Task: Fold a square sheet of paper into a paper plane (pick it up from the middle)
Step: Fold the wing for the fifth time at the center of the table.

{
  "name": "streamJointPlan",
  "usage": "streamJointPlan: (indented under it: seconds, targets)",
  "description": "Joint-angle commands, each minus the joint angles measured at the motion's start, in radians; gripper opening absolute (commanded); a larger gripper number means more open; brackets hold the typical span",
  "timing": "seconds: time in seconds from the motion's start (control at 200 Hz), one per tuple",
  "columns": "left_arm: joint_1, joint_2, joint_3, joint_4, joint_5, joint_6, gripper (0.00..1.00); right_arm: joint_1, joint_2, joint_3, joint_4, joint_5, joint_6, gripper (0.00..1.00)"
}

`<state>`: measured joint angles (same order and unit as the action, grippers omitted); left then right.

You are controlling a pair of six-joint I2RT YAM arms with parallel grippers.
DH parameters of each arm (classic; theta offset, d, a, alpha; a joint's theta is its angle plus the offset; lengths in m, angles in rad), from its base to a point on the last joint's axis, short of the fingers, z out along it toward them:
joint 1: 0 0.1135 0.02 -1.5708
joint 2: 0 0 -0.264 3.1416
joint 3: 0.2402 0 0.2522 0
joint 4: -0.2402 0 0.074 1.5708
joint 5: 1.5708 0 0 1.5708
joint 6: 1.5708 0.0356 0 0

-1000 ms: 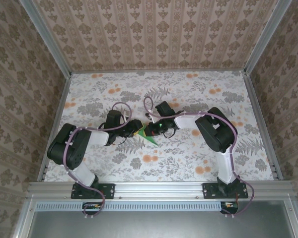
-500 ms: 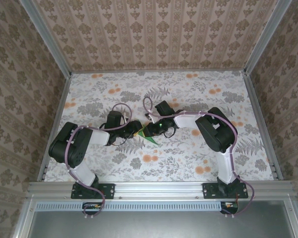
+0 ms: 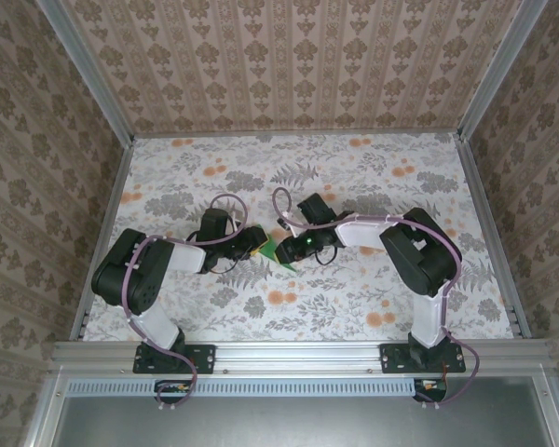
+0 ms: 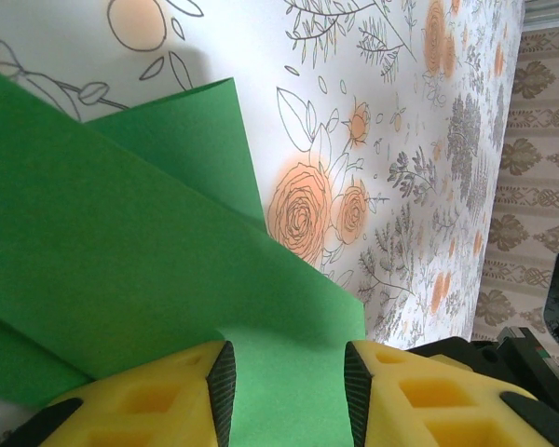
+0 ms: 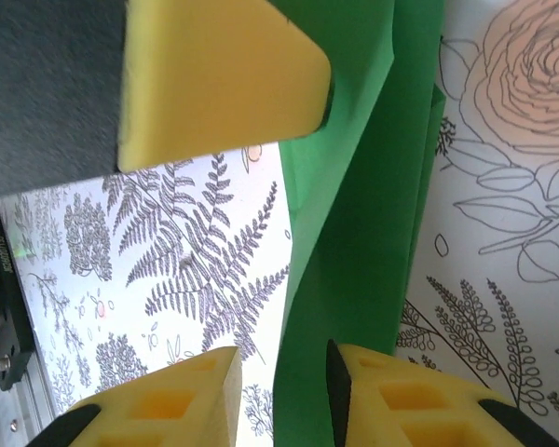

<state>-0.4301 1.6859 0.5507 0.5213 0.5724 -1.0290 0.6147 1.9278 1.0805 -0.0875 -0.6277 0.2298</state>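
On the left of the overhead view, the left arm (image 3: 135, 279) reaches from its base at the near rail inward across the flower-printed counter (image 3: 373, 177). Its wrist is low near the middle. The left end effector (image 3: 256, 244) points right, at the edge of the sheet of paper (image 3: 281, 258). In its own wrist camera the left end effector (image 4: 287, 391) is parted: the two yellow fingers (image 4: 140, 396) stand well apart, and green paper lies flat across the gap between them rather than being pinched.

The sheet of paper (image 4: 121, 261) is bright green and already creased. Overlapping layers with straight diagonal edges lie on the counter, one corner jutting over an orange rose print. From above it lies at mid-counter between the two tools, a small green point showing toward the near side.

Just right of it sits the right end effector (image 3: 287, 244), facing left, so the two tools almost meet over the sheet. Its wrist view shows the right end effector (image 5: 281, 391) parted too. The folded green strip (image 5: 354, 233) runs into the gap and lies close against one finger, with bare counter showing beside the other — no clamp. A yellow finger (image 5: 214, 84) of the left tool hangs at the top of that view, just beside the paper. Farther right, the right arm (image 3: 429, 261) bends back to its base.
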Motion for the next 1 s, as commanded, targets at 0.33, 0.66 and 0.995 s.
streamJointPlan:
  seconds: [0.33, 0.66, 0.995]
  targets:
    - [0.011, 0.015, -0.002, -0.028, -0.008, -0.011, 0.39, 0.029, 0.017, 0.035, -0.034, 0.032, -0.102, 0.24]
    - [0.021, -0.004, 0.006, -0.030, 0.007, -0.010, 0.40, 0.030, 0.024, 0.024, -0.030, 0.042, -0.129, 0.13]
    - [0.046, -0.104, -0.028, -0.032, 0.013, 0.024, 0.40, 0.028, 0.029, 0.019, 0.056, -0.029, -0.024, 0.02]
